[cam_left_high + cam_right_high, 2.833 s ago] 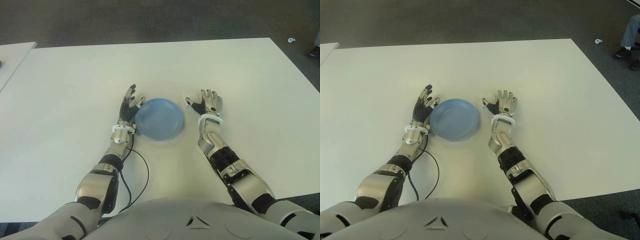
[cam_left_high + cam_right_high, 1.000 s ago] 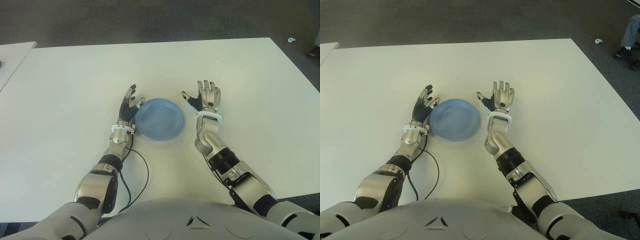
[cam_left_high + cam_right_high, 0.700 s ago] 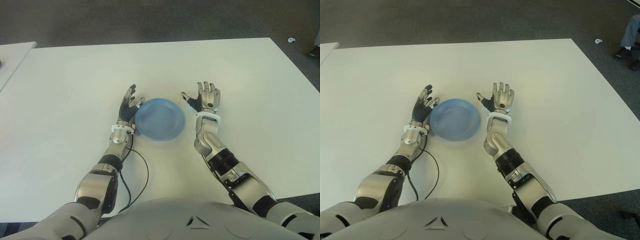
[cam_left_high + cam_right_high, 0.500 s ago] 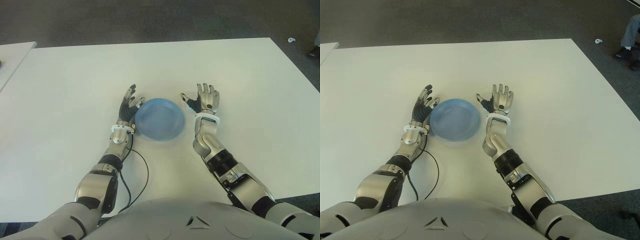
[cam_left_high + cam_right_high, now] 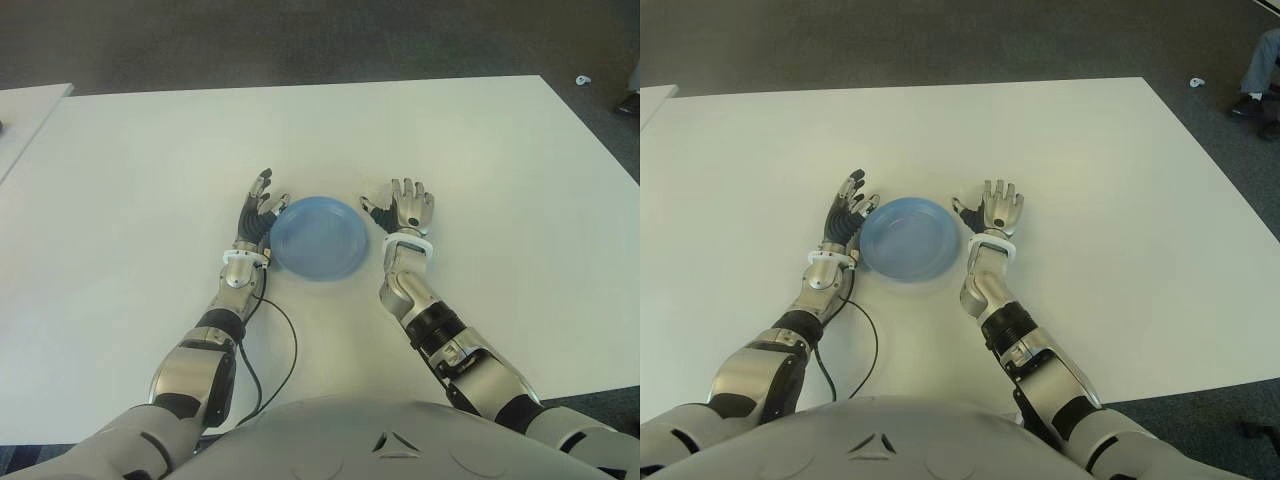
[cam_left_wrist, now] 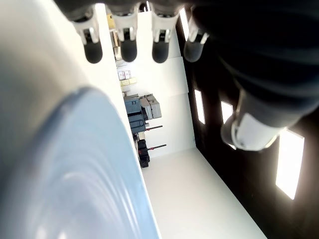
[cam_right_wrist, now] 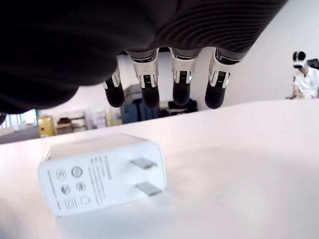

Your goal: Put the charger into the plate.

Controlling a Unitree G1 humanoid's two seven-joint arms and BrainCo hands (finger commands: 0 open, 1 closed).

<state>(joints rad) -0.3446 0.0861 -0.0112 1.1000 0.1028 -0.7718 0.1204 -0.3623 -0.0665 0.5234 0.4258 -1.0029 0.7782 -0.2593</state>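
On a white table [image 5: 480,150], a blue plate [image 5: 318,237] sits between the two arms of a humanoid robot, with nothing in it. Just right of the plate, the right robot hand [image 5: 404,208] is held low over the table, palm down, its fingers [image 7: 181,79] spread and extended, gripping nothing. By the thumb of that hand lies the charger [image 7: 102,172], a white block with two flat metal prongs, resting on its side on the table with printed markings on the face beside the prongs; the fingertips hang above and beyond it without touching it. From the head cameras the charger shows only faintly, white on white, but it shows clearly in the right wrist view. The charger is on the table outside the plate, near its right rim.

Left of the plate, the left robot hand [image 5: 259,211] shows just beside the rim, its fingers [image 6: 128,49] straight and spread, holding nothing. A thin black cable [image 5: 285,350] loops across the table beside the left forearm. At the far right edge of the scene, beyond the table, a person's leg and shoe [image 5: 1258,70] stand on dark carpet, and in the right wrist view a person [image 7: 303,74] in white appears far off
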